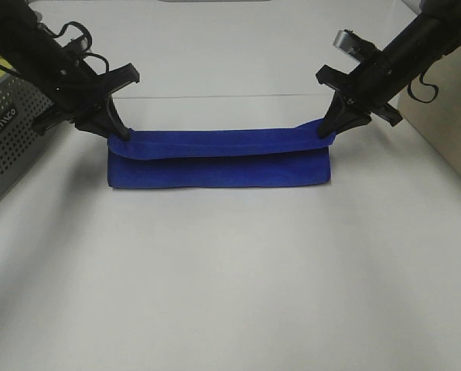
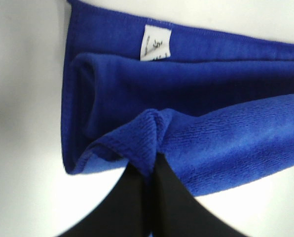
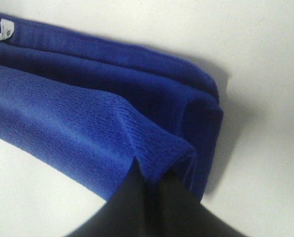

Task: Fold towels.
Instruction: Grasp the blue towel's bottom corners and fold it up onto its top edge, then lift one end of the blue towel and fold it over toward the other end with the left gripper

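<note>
A royal-blue towel (image 1: 219, 158) lies across the middle of the white table, folded into a long narrow strip. My left gripper (image 1: 119, 129) is shut on the top layer's far left corner, held slightly above the layers below. My right gripper (image 1: 327, 130) is shut on the far right corner in the same way. In the left wrist view the black fingers (image 2: 137, 197) pinch a stitched towel edge (image 2: 147, 133), and a small white tag (image 2: 155, 43) shows on the lower layer. In the right wrist view the fingers (image 3: 152, 202) clamp the towel's corner (image 3: 162, 153).
A grey perforated metal box (image 1: 6, 135) stands at the table's left edge. A tan cardboard box (image 1: 447, 116) sits at the right. The white tabletop (image 1: 230, 286) stretches in front of the towel.
</note>
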You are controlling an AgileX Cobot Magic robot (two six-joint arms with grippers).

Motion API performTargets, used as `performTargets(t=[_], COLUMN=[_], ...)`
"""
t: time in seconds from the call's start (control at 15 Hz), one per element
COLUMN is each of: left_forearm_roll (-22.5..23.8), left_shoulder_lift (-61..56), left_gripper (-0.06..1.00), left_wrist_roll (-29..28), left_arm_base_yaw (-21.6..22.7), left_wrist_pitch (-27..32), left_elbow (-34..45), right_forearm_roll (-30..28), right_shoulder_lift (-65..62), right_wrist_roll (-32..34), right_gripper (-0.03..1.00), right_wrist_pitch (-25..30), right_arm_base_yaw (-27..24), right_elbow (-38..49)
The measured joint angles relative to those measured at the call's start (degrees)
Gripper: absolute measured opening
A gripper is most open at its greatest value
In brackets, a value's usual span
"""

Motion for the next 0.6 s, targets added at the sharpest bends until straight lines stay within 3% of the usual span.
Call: performTargets(t=[0.33, 0.47, 0.53, 0.6], left_forearm_roll=[-0.4, -0.5, -0.7, -0.7], left_shoulder_lift=[7.4, 7.6, 7.6, 7.6], left_gripper=[0.02, 0.24, 0.42, 0.42], left_wrist_roll=[0.1, 0.3, 0.5, 0.5], left_arm_base_yaw=[0.0, 0.0, 0.0, 0.0], left_wrist_pitch=[-3.8, -4.6, -4.5, -4.5], left_elbow=[-4.4, -4.6, -5.1, -5.1], right_forearm_roll=[-0.2, -0.1, 0.1, 0.1], right_shoulder_lift=[6.1, 6.4, 6.4, 6.4], right_wrist_roll=[0.9, 1.0, 1.1, 1.1], right_gripper=[0.04, 0.33, 0.49, 0.49], right_wrist_pitch=[-0.9, -0.9, -0.4, -0.4], right_arm_base_yaw=[0.0, 0.0, 0.0, 0.0], right_elbow=[-3.8, -3.8, -3.8, -3.8])
